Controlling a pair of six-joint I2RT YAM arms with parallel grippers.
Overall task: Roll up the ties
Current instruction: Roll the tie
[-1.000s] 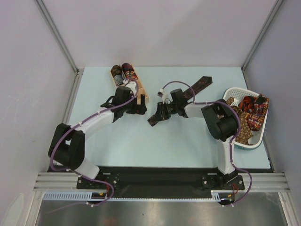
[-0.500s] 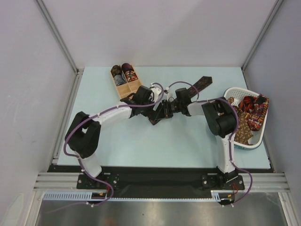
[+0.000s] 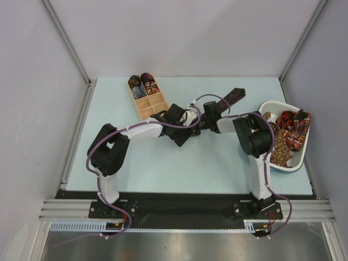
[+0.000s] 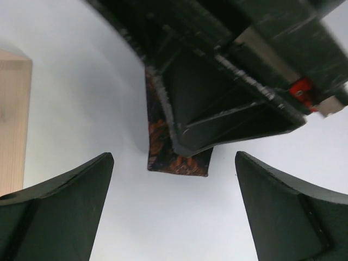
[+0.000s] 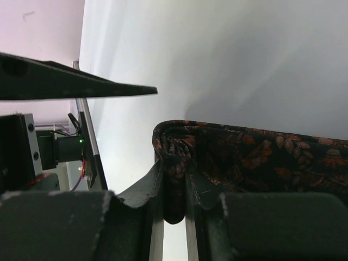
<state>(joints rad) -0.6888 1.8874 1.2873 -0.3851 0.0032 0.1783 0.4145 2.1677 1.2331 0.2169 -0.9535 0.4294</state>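
A dark maroon patterned tie (image 3: 235, 96) lies diagonally across the table's middle. My right gripper (image 3: 192, 129) is shut on its folded near end, which shows as a doubled fold between the fingers in the right wrist view (image 5: 244, 157). My left gripper (image 3: 183, 135) is open right next to it, its fingers (image 4: 60, 201) spread on either side of the tie end (image 4: 179, 160) without touching it. Four rolled ties (image 3: 141, 87) sit in the wooden box. Several loose red and gold ties (image 3: 288, 130) lie in the basket.
The wooden compartment box (image 3: 154, 103) stands at the back left, close to the left arm; its edge shows in the left wrist view (image 4: 13, 119). The white basket (image 3: 274, 106) stands at the right edge. The two grippers are very close together.
My left arm has swung from the wooden box rightward to the tie end beside my right gripper. The right gripper stayed shut on the tie and barely moved.
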